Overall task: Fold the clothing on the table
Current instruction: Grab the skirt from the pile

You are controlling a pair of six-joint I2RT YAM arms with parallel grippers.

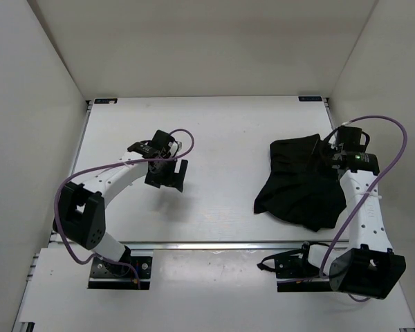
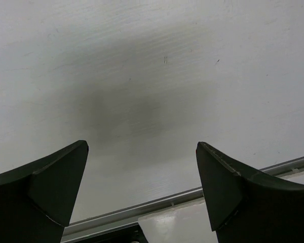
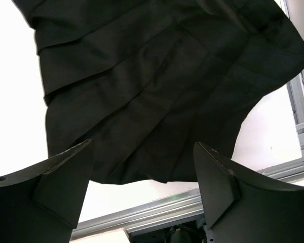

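The clothing point(image 1: 301, 183) lay on the right half of the table point(image 1: 228, 131), a rumpled black heap, broader toward the near rim and narrower at its far end; its folds were hard to separate from above, black merging into black. The right gripper point(image 1: 334, 156) stood at the garment's far right edge; from above its fingertips were lost against the dark fabric, so whether they touched the cloth could not be told. The right wrist view showed both fingers point(image 3: 55, 177) spread apart with nothing pinched between them; beyond them the pleated cloth filled most of the picture, its far part cut off by the frame, its loose edge ending short of the metal rim point(image 3: 157, 210). Part of the right arm point(image 1: 363, 207) lay across the garment's right side and hid what was beneath it.

The left gripper point(image 1: 167, 173) hung over bare tabletop on the left half, well apart from the clothing; its jaws stood wide, holding nothing, with a soft shadow point(image 2: 126, 111) on the white surface below; the fingertips did not touch the table. Only the inner faces of its fingers point(image 2: 50, 182) showed in the left wrist view, the rest cut off at the bottom edge. A purple cable point(image 1: 104, 169) looped from each arm.
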